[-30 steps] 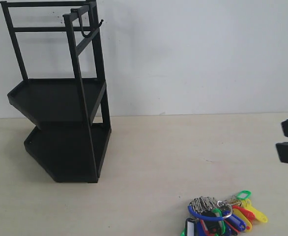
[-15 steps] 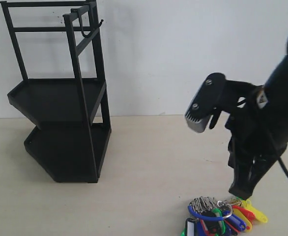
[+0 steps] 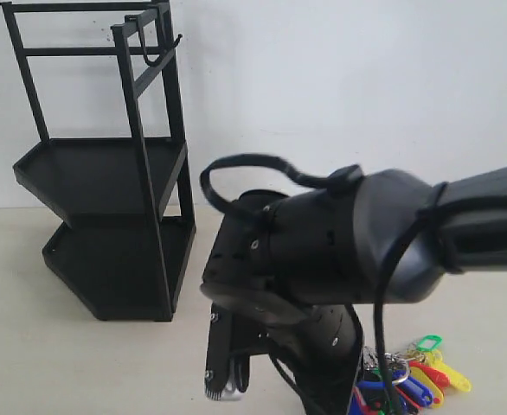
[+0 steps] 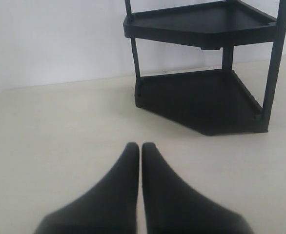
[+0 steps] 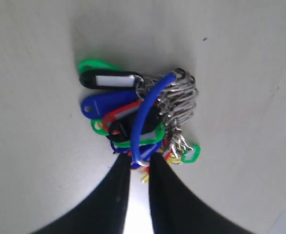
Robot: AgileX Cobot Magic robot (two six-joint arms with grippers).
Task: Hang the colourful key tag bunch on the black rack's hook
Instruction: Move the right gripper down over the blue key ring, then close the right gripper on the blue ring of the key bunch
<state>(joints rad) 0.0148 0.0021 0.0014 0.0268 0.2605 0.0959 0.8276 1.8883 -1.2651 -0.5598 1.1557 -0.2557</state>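
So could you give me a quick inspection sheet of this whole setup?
Surface: pale table, no spills seen.
Job's things: key bunch lying on the table; black rack upright, its hook empty.
Clutter: nothing seen.
Claws: left claw shut and empty, above the table; right claw slightly open by the bunch's blue loop, grip unclear.
Cables: black cable looped over the right arm.
Surroundings: plain white wall.
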